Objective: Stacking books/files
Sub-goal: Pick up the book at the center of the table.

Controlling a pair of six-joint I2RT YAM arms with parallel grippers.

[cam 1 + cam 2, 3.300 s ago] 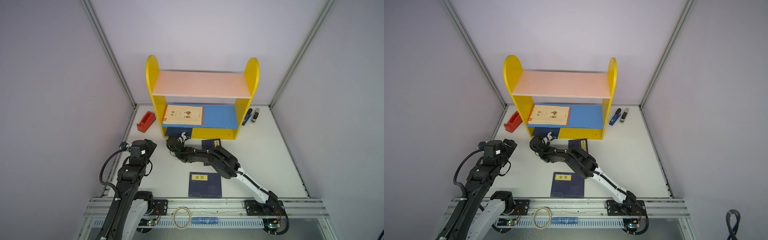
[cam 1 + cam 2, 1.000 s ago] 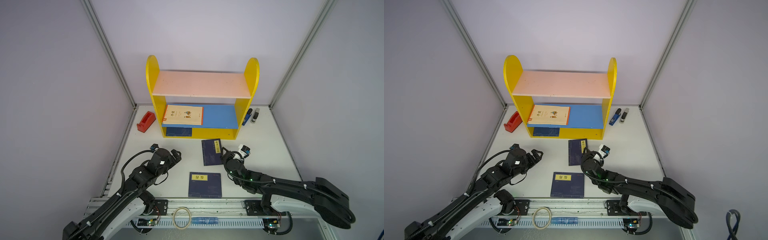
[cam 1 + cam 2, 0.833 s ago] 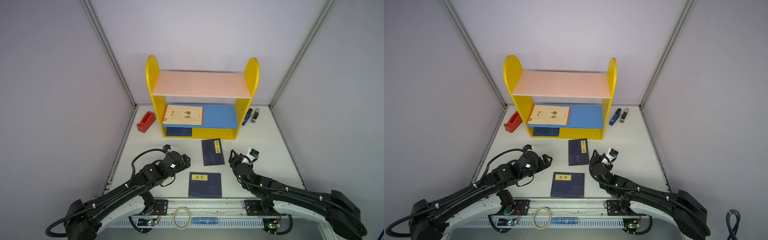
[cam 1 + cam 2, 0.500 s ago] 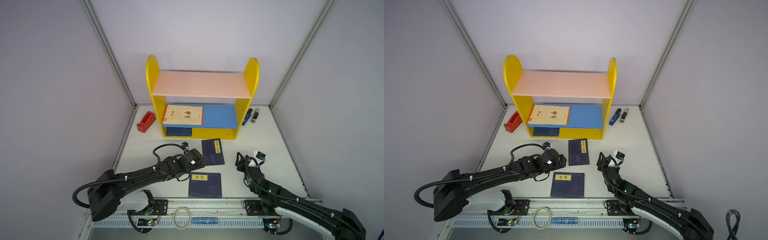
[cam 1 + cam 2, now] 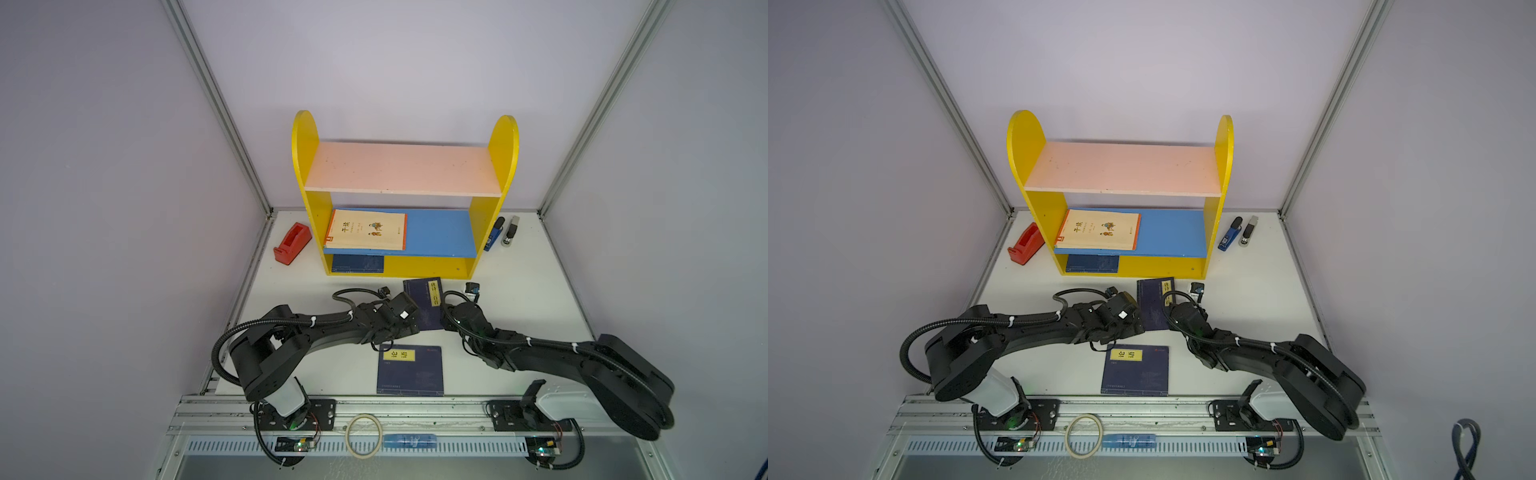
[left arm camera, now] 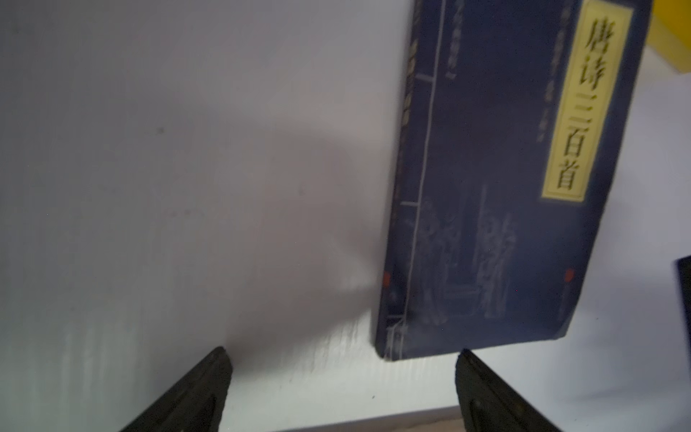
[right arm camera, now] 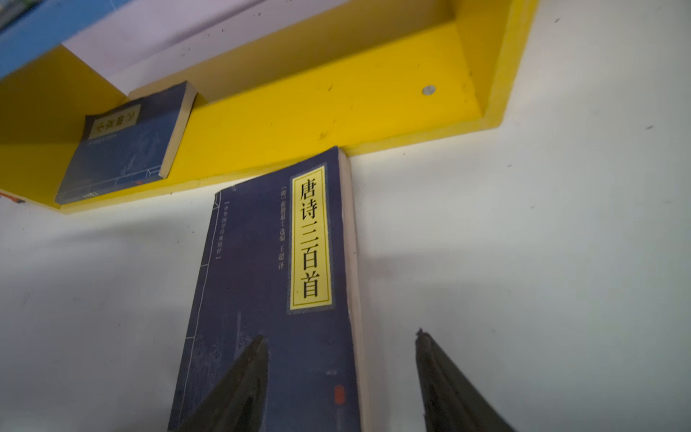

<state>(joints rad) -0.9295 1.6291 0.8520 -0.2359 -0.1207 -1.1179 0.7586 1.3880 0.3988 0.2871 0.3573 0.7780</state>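
Blk arms (image 5: 332, 330), wht bases (image 5: 286, 401), ribbed cables (image 5: 249, 325)

唐诗三百首 on yellow label (image 7: 311, 239) of navy book (image 7: 243, 299) by the shelf (image 7: 336, 112), 论语 on front navy book (image 5: 1136, 376), cream book (image 5: 365, 230) title unreadable

Two near-identical top views look steeply down from high at the front over the whole white tabletop (image 5: 540, 291), facing the yellow shelf (image 5: 303, 158) at the back. Both wrist views sit low and close, sharing one navy book (image 7: 269, 262) lying before that shelf.

The white table (image 5: 536, 307) bears a yellow shelf (image 5: 428, 266), red dispenser (image 5: 291, 245), far navy book (image 5: 424, 307), near navy book (image 5: 411, 374).
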